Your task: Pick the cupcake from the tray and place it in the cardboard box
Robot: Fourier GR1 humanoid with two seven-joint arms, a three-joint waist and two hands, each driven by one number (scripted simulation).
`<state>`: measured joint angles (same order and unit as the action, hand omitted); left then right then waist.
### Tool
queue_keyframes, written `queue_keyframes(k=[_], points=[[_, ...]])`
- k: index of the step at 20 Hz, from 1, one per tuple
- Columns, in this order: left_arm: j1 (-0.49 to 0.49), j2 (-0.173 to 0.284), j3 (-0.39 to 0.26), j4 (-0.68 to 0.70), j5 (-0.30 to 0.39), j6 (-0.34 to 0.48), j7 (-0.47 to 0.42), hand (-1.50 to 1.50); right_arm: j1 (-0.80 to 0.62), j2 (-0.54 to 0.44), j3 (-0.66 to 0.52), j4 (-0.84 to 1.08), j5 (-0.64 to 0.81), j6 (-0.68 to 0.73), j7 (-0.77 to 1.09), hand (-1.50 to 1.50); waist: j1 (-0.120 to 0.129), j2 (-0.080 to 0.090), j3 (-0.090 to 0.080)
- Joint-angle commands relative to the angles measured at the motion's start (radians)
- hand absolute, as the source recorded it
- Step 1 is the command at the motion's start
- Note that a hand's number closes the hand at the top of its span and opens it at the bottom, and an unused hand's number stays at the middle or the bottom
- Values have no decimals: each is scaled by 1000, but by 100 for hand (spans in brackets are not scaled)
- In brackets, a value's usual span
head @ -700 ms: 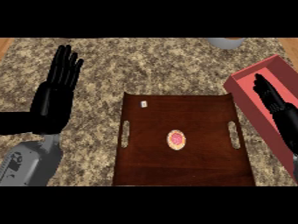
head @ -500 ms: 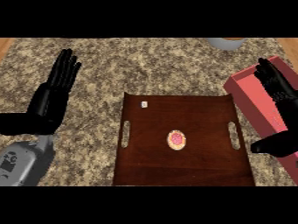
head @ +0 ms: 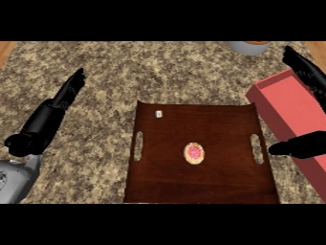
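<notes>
A small cupcake point(head: 193, 153) with pink icing sits near the middle of the dark wooden tray point(head: 215, 184). The reddish cardboard box point(head: 292, 115) lies at the right, next to the tray. My right hand point(head: 319, 93) is open over the box, fingers straight and pointing away, its thumb stretched left toward the tray's right handle slot. It is well to the right of the cupcake and holds nothing. My left hand point(head: 52, 117) is open at the left, edge-on, fingers up, away from the tray.
A speckled stone counter point(head: 158, 72) carries everything. A grey round vessel point(head: 250, 47) shows at the far edge, upper right. A tiny white object point(head: 158, 113) lies in the tray's far left corner. Wood shows at the far left and right edges.
My right hand has shifted right and farther out over the box, its thumb spreading toward the tray. My left hand has turned edge-on. The cupcake has not moved.
</notes>
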<state>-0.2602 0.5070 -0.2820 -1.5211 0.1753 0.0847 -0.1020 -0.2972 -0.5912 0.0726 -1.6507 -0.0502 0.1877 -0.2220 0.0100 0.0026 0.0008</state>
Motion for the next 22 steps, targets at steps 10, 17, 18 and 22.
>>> queue_keyframes(k=[10, 17, 18, 22], points=[[-8, -11, 10, 36, -57, -28, 1, 0, -61, -120, 266, -128, 446, 94, 4, -150, -12, -5, -3], [-11, -3, 45, 40, -42, -64, 16, 0, -169, -76, 433, -327, 500, 331, 352, -150, -13, -7, -3], [32, 5, 39, 3, -39, -68, 2, 0, -173, -43, 493, -345, 565, 319, 423, -150, -3, -10, -4], [-8, -20, 63, 79, -63, -87, -51, 0, -179, 12, 544, -390, 616, 417, 557, -150, -15, -4, -3]])
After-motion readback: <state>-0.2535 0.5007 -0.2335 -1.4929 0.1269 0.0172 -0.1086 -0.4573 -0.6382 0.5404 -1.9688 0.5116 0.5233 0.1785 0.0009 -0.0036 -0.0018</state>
